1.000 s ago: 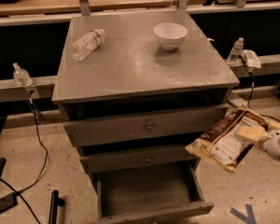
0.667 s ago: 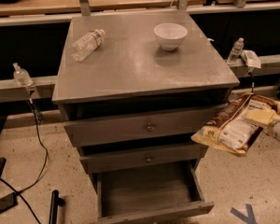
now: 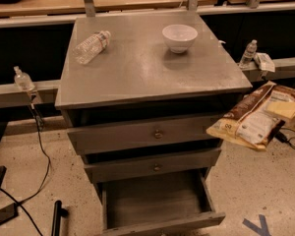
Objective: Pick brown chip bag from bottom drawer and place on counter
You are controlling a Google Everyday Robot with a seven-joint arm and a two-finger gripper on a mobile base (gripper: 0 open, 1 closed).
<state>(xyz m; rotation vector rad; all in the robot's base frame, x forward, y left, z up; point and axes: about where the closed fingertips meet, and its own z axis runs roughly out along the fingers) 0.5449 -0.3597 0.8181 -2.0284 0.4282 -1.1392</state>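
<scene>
The brown chip bag (image 3: 253, 119) hangs in the air just right of the cabinet, level with the top drawer and below the counter's edge. My gripper (image 3: 286, 110) comes in from the right edge of the view, mostly cut off, and is shut on the bag's right end, with a pale finger lying across it. The bottom drawer (image 3: 157, 203) stands pulled open, and its inside shows nothing in it. The counter (image 3: 147, 68) is the grey cabinet top, to the upper left of the bag.
A white bowl (image 3: 179, 37) and a clear water bottle (image 3: 91, 46) lying on its side sit on the counter. The two upper drawers (image 3: 152, 134) are shut. Rails with small bottles (image 3: 248, 53) flank the cabinet. A cable (image 3: 39, 146) runs over the floor at left.
The gripper has lifted the chip bag upward and a little to the right, from about middle-drawer height to top-drawer height. The drawer, bowl and bottle have not moved.
</scene>
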